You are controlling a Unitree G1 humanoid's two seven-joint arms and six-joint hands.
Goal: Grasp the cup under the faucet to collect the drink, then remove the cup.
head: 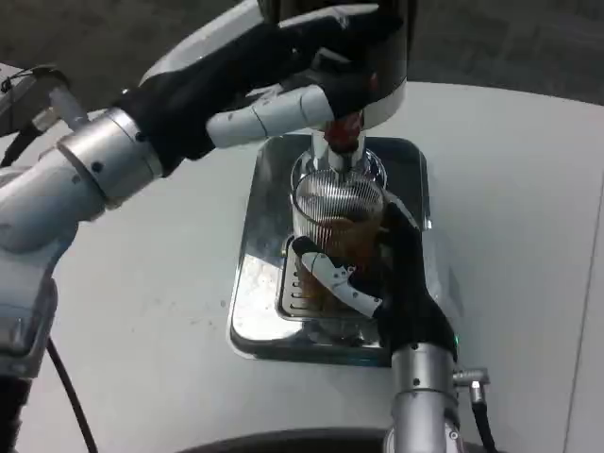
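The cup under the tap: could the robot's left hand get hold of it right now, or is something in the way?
Probably not. The left hand is up at the faucet, and the right hand already grips the cup, covering its near side.

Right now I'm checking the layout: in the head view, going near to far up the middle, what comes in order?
Right hand → ribbed clear glass cup holding brown drink → red-and-silver faucet → left hand on the dispenser.
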